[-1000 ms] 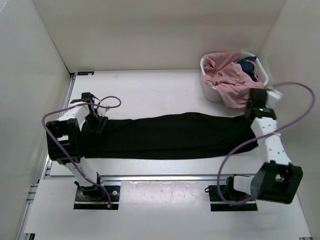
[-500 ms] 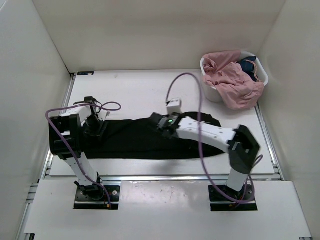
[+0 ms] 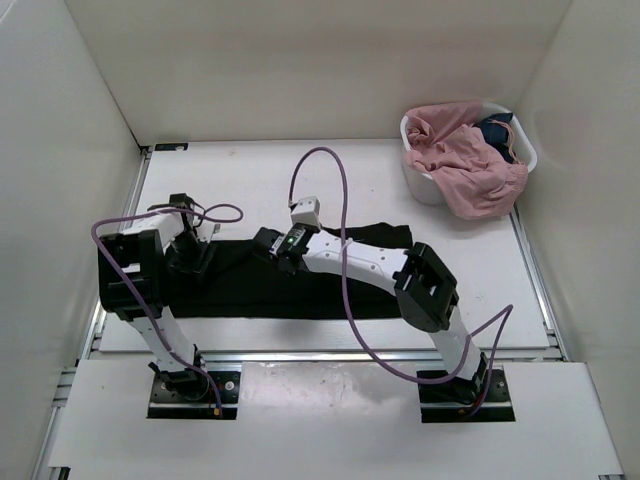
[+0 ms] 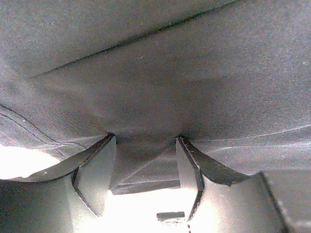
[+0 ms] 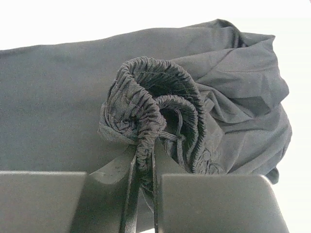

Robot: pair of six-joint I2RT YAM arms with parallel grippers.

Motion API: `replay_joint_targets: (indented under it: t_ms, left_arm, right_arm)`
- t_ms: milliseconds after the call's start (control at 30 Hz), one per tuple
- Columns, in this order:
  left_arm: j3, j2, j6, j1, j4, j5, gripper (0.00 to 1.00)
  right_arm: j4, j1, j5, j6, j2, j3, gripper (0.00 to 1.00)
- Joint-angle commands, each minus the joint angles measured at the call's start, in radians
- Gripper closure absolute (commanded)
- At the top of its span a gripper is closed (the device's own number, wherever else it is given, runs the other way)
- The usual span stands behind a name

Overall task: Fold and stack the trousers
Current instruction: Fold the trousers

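The black trousers [image 3: 240,290] lie lengthwise across the table, their right part doubled back toward the left. My right gripper [image 3: 270,243] is over their left-middle, shut on the gathered elastic waistband [image 5: 146,82], which bunches above its fingers in the right wrist view; the gripper [image 5: 144,160] has the band pinched between closed jaws. My left gripper [image 3: 195,252] rests at the trousers' left end. In the left wrist view its jaws [image 4: 145,138] stand wide apart, with black fabric [image 4: 170,73] draped across the fingertips.
A white basket [image 3: 425,188] stands at the back right, holding a pink garment [image 3: 460,155] that spills over its rim and a dark blue garment [image 3: 497,130]. The right arm's purple cable [image 3: 320,155] loops above the trousers. White walls enclose the table.
My right gripper has swept from the trousers' right end far to the left, carrying the waistband over the legs. The trousers' right edge has drawn in. The left gripper has stayed put.
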Motion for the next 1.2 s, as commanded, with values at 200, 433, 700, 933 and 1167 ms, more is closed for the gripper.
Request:
replay_joint_targets:
  t_ms: [200, 433, 700, 933, 1167]
  left_arm:
    - [-0.080, 0.013, 0.005, -0.011, 0.063, 0.010, 0.35]
    - [-0.090, 0.004, 0.014, -0.011, 0.072, -0.009, 0.35]
    - [-0.090, -0.005, 0.014, -0.011, 0.072, -0.009, 0.35]
    - [-0.100, -0.023, 0.024, -0.002, 0.072, -0.027, 0.35]
    - [-0.100, -0.033, 0.024, -0.002, 0.063, -0.036, 0.34]
  right_arm:
    - [0.141, 0.008, -0.244, -0.300, -0.013, -0.008, 0.28]
    - [0.262, 0.005, -0.348, -0.437, -0.338, -0.193, 0.30]
    - [0.272, -0.098, -0.392, -0.392, -0.371, -0.485, 0.66]
    - [0.344, -0.107, -0.444, -0.420, -0.310, -0.527, 0.43]
    - [0.301, -0.125, -0.464, -0.400, -0.256, -0.538, 0.45]
